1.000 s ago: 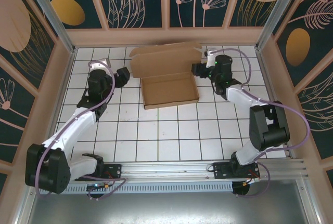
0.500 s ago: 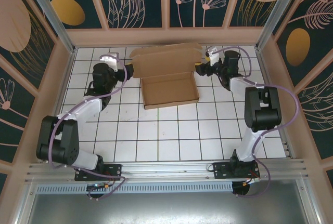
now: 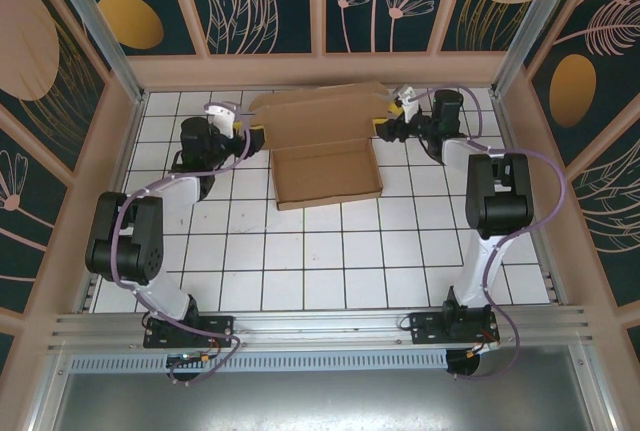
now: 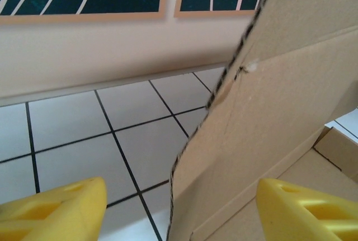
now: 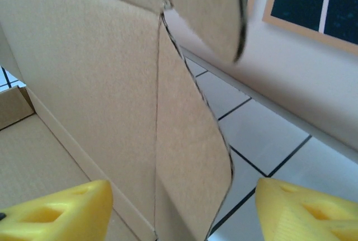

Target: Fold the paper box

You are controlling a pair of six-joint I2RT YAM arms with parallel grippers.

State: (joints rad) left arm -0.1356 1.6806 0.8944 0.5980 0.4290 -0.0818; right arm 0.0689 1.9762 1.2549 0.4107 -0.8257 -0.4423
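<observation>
Toward the far end of the white-tiled tabletop (image 3: 330, 251), the left hand (image 3: 247, 131) is open, its yellow fingers (image 4: 56, 204) spread to either side of the raised lid's left edge. The paper box (image 3: 325, 176) sits between the two hands, its shallow tray flat on the tiles and its lid (image 3: 318, 118) tilted up behind. The right hand (image 3: 386, 129) is open too, its fingers (image 5: 305, 207) straddling the lid's right side flap (image 5: 190, 157).
</observation>
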